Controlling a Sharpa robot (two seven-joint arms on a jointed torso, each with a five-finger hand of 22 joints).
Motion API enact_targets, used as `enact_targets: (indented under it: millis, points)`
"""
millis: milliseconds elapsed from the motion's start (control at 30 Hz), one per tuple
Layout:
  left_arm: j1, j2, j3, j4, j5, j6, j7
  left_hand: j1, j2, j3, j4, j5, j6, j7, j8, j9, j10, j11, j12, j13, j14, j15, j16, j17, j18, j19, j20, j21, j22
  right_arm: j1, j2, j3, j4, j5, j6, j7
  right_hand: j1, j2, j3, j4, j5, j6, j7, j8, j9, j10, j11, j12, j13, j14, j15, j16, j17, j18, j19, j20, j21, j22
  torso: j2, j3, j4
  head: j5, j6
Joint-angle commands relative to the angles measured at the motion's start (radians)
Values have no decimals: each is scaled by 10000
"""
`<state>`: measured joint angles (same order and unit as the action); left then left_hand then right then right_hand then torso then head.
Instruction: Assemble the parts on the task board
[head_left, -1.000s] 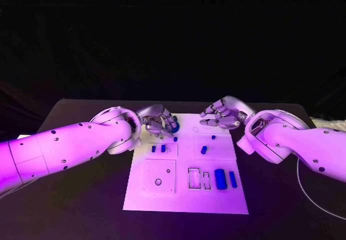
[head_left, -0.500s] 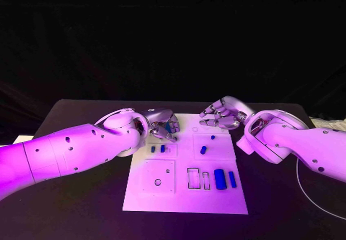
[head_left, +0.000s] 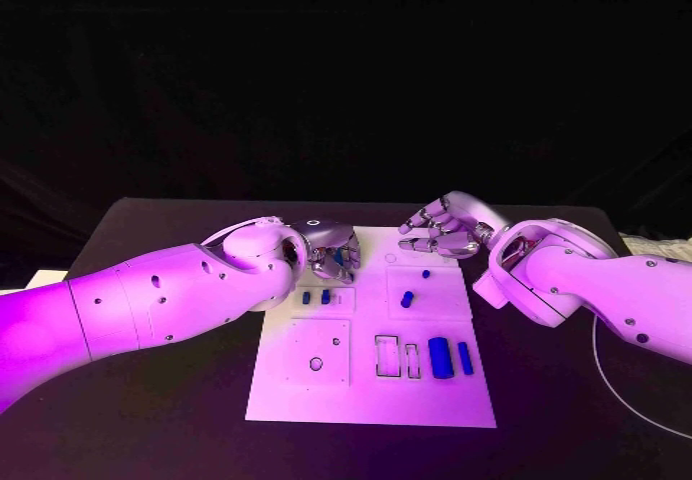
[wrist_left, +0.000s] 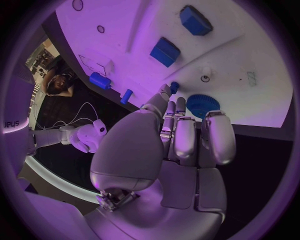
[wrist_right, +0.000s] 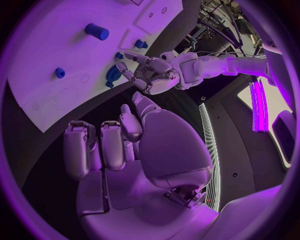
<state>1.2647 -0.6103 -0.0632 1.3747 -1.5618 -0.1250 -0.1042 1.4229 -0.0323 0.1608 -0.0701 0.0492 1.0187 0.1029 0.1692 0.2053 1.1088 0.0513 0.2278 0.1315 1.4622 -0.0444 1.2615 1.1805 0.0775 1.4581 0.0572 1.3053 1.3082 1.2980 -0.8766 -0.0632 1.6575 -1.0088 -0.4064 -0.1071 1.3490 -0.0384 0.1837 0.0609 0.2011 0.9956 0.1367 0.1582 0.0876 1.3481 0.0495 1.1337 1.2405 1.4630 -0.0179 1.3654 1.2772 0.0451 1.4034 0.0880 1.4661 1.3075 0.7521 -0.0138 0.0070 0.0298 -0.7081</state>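
The white task board lies in the middle of the table. My left hand hovers over its far left corner with the fingers bent in toward the thumb, their tips just short of a round blue toothed part that lies flat on the board. That part also lies at the left hand's fingertips in the right wrist view. My right hand hangs over the board's far edge, fingers curled in, holding nothing. Two blue bars lie near the right front, and small blue pieces sit mid-board.
Two small blue pieces stand side by side in front of my left hand. Rectangular slots and a square plate with holes take up the board's near half. Black table surrounds the board.
My left arm has swung further in over the board's far left corner and the hand has turned and dropped slightly. The right hand has hardly moved.
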Motion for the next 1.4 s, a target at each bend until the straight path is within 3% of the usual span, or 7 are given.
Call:
enact_targets:
  millis: [33, 400, 767, 1033, 1233, 1400]
  points:
    - [-7, 77, 6, -39, -319, 580, -180, -78, -103, 223, -12, -10, 108, 3, -79, -64, 125, -9, -125, -87, 427, 33, -57, -82, -144, 191, 23, 85, 202, -5, 9, 1, 18, -45, 22, 100, -87, 27, -14, 5, 61, -61, 14, 36, -15, -47, -4, -67, -8, 468, -59, -26, -15, 126, -71, -1, -46, 61, -3, -1, 11, -3, -14]
    - [-15, 240, 7, -193, -363, 906, -400, -395, -480, 1145, -32, -10, 322, 55, -406, -301, 448, 21, -601, -370, 420, 98, -34, -275, -169, 227, 90, 211, 363, -5, 16, 1, 26, -45, 28, 105, -87, 27, -14, 5, 61, -61, 14, 36, -15, -47, -4, -67, -8, 468, -59, -26, -15, 126, -71, -1, -46, 61, -8, -1, 7, -4, -39]
    - [-74, 376, 8, -335, -391, 1006, -468, -386, -500, 1954, -140, -12, 497, 90, -541, -400, 661, 26, -802, -472, 409, 127, 51, -323, -184, 243, 126, 290, 468, -5, 23, 1, 28, -45, 35, 111, -87, 27, -14, 5, 61, -61, 14, 36, -15, -47, -4, -67, -8, 468, -59, -26, -15, 126, -71, -1, -46, 61, -8, 5, 7, -21, -44]
    - [-81, 402, 8, -369, -369, 959, -282, -382, -378, 2407, -202, -11, 909, 38, -438, -368, 1121, -79, -745, -428, 411, 73, 136, -309, -219, 295, 102, 454, 637, -5, 27, 1, 32, -45, 41, 111, -79, 34, -5, -3, 70, -63, 15, 43, -18, -38, -4, -55, -1, 471, -60, -25, -8, 125, -66, -2, -46, 67, -13, 1, 13, -19, -50]
    - [-116, 341, 23, -326, -303, 620, -225, -353, -323, 2580, -277, -14, 1139, 36, -374, -342, 1362, -116, -725, -395, 419, 43, 199, -270, -229, 306, 71, 498, 687, -5, 29, 1, 31, -44, 45, 118, -79, 34, -5, -3, 70, -63, 15, 43, -18, -38, -4, -55, -1, 471, -60, -25, -8, 125, -66, -2, -46, 67, -6, -1, -3, 1, -39]
    - [-179, 101, 104, -148, -106, 93, -255, -348, -361, 2746, -372, -16, 1088, 132, -466, -383, 1325, -33, -852, -421, 419, 90, 239, -261, -242, 313, 83, 531, 726, -5, 20, 1, 23, -43, 48, 122, -79, 34, -5, -3, 70, -63, 15, 43, -18, -38, -4, -55, -1, 471, -60, -25, -8, 125, -66, -2, -46, 67, -8, -10, 8, -59, -23]
